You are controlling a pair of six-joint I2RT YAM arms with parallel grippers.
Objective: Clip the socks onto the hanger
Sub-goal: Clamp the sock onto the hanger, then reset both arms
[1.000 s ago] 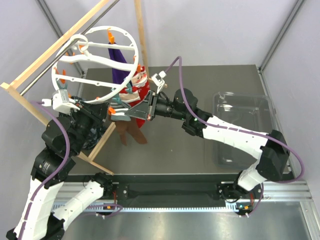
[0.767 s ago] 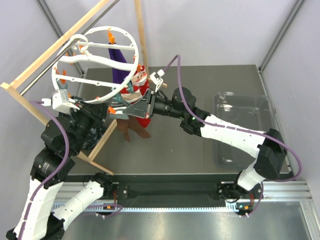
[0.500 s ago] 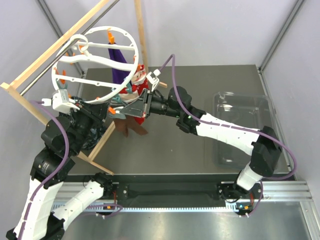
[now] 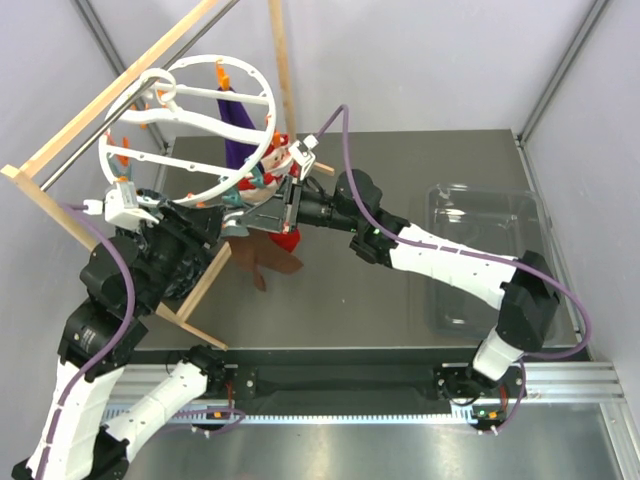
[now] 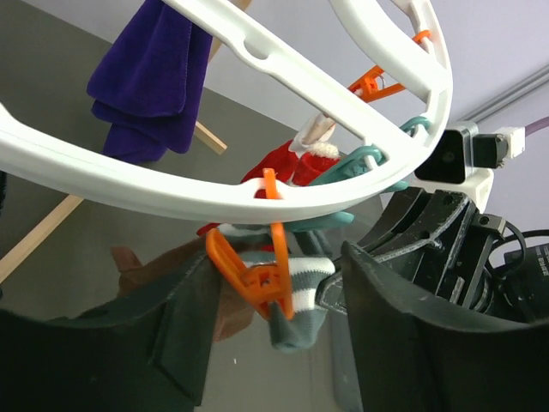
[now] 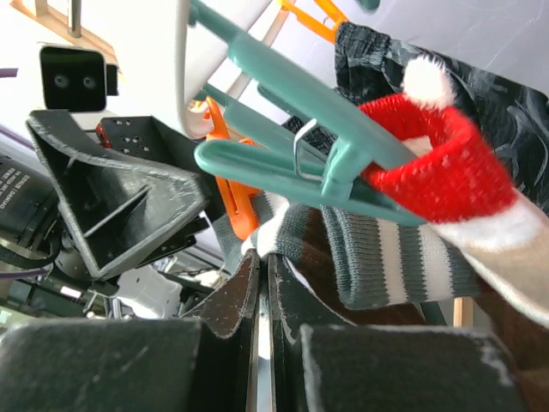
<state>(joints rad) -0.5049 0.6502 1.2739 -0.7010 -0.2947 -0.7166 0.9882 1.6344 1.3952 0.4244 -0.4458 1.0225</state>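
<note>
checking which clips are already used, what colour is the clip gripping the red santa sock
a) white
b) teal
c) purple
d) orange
b: in the right wrist view the teal clip is clamped on the red sock, while the orange clip sits at a striped cuff instead.

The hanger (image 4: 216,57) hangs from the wooden frame (image 4: 60,140) over the table's (image 4: 400,170) left rear, with long socks (image 4: 238,125) hanging inside its far rim and a Santa sock (image 4: 278,162) at its right rim. Below the near rim a second sock (image 4: 268,258) hangs between the left gripper (image 4: 225,213) and the right gripper (image 4: 268,208). A plastic tub (image 4: 480,195) sits on the table well apart to the right.
</note>
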